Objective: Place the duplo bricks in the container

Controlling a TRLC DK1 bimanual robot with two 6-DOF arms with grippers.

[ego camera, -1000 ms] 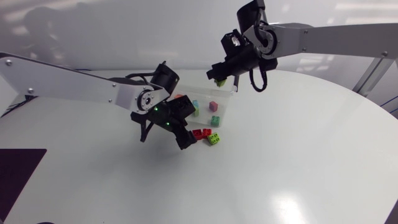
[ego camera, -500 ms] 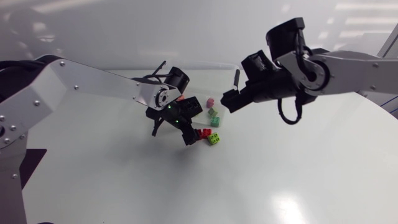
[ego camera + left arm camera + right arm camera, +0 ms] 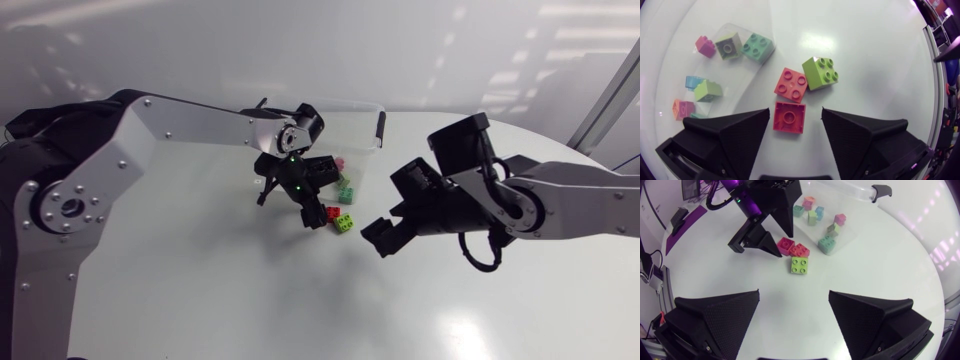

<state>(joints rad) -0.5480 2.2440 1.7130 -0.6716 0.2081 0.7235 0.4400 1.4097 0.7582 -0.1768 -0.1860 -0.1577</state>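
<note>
- My right gripper (image 3: 794, 294) has swung out from above the clear plastic container (image 3: 362, 140) at the upper middle of the head view. It now hangs right of centre and lower in the frame, over the white round table (image 3: 200, 290).
- Its jaws are spread wide with nothing between them. A second ago what looked like a small lime piece sat at its tips over the container, so I judge that brick delivered.
- My left gripper (image 3: 795, 114) is still at the loose bricks just below the container, near the middle of the frame.
- Its jaws are released. The red square duplo brick (image 3: 789, 117) lies flat on the table between the fingers, with a gap showing on each side, so nothing is pinched yet.
- Just ahead of the gripper, the coral square brick (image 3: 791, 85) appears to touch the red one's far edge. The lime-green square brick (image 3: 820, 73) sits against the coral one.
- Beside my left finger, the container already holds several bricks, among them mint-green, pink, olive and pale blue ones.
- By my reckoning three bricks remain outside the container and the red one is next. Closing on it may nudge the coral neighbour. The right arm is well clear of the path back to the container.
</note>
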